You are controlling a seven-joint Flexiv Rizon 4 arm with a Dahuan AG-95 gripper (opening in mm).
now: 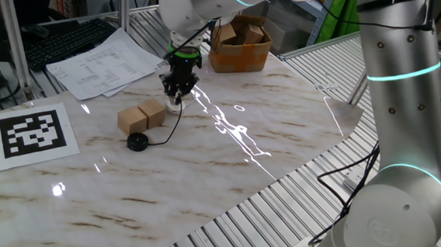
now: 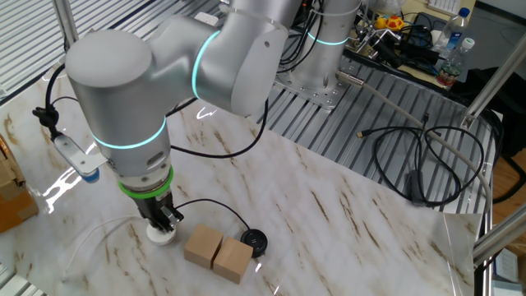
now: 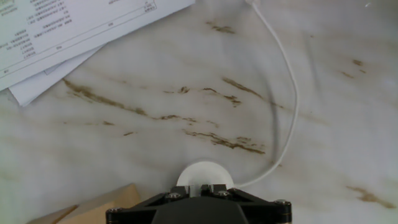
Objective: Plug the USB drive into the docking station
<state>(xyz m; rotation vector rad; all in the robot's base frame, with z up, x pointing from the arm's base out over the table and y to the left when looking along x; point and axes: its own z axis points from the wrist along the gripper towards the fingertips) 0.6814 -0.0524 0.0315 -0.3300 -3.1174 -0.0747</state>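
Note:
The docking station, a small white round disc, lies on the marble table next to two tan wooden cubes. My gripper stands upright directly over the disc, its fingers close together. The thin black cable runs from the flat black puck up into the fingers; the plug itself is hidden between them. In the other fixed view the gripper is just above the disc, with the puck to the right. In the hand view the disc shows right beyond the fingertips.
A brown cardboard box with wooden cubes stands at the back. Printed papers and a marker tag sheet lie to the left. A thin white cable leads away from the disc. Black cables lie beyond the table.

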